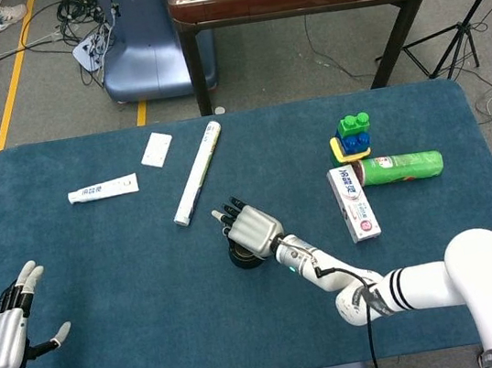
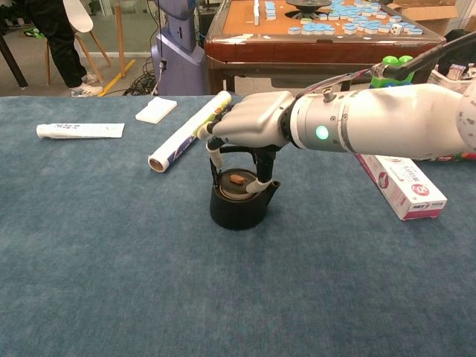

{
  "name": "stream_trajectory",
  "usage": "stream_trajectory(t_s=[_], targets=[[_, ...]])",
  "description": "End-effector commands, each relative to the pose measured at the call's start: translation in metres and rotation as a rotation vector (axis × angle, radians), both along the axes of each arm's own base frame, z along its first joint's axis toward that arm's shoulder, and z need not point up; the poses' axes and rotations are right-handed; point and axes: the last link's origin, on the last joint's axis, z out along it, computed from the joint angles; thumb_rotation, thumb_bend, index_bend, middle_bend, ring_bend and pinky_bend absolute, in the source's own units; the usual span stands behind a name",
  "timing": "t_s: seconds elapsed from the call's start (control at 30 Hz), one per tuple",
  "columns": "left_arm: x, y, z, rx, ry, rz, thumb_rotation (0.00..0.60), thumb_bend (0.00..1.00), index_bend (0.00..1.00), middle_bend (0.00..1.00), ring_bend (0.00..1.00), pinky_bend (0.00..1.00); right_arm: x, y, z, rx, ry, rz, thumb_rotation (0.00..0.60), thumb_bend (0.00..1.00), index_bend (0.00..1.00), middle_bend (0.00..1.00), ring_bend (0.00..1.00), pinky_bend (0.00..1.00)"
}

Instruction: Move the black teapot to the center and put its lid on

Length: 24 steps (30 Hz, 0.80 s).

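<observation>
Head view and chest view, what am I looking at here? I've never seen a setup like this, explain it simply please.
These are two cameras on one robot: one looks down from its head, one forward from its chest. It has two arms ending in humanlike hands. The right hand reaches over a black teapot mid-table and is setting the lid on its opening. The left hand waits open at the table's edge. On the blue cloth also lie a toothpaste tube, a paper roll, a toothpaste box and toy blocks.
</observation>
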Motion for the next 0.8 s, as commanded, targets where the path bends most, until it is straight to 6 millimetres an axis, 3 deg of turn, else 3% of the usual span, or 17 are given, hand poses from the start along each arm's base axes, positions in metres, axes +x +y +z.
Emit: stream_trajectory(t_s=[0.03, 0.2, 0.37, 0.6, 0.8], targets=[[0.000, 0.000, 0.000, -0.002, 0.001, 0.000, 0.600, 0.23, 0.00, 0.00, 0.00, 0.04, 0.000, 0.000, 0.000, -0.001, 0.002, -0.002, 0.600, 0.27, 0.26, 0.05, 0.00, 0.00], [0.000, 0.000, 0.000, 0.002, -0.001, -0.002, 0.600, 0.23, 0.00, 0.00, 0.00, 0.04, 0.001, -0.001, 0.005, -0.008, -0.015, -0.010, 0.600, 0.27, 0.24, 0.05, 0.00, 0.00], [-0.001, 0.001, 0.002, 0.006, 0.001, -0.002, 0.600, 0.23, 0.00, 0.00, 0.00, 0.04, -0.004, 0.000, 0.025, -0.036, -0.049, -0.020, 0.600, 0.27, 0.24, 0.05, 0.00, 0.00], [-0.002, 0.007, 0.003, 0.012, 0.007, -0.002, 0.600, 0.23, 0.00, 0.00, 0.00, 0.04, -0.029, 0.010, 0.075, -0.130, -0.145, -0.067, 0.600, 0.27, 0.24, 0.09, 0.00, 0.00], [-0.003, 0.012, 0.002, 0.024, 0.021, -0.008, 0.600, 0.23, 0.00, 0.00, 0.00, 0.04, -0.066, 0.027, 0.119, -0.231, -0.243, -0.151, 0.600, 0.28, 0.24, 0.14, 0.00, 0.05]])
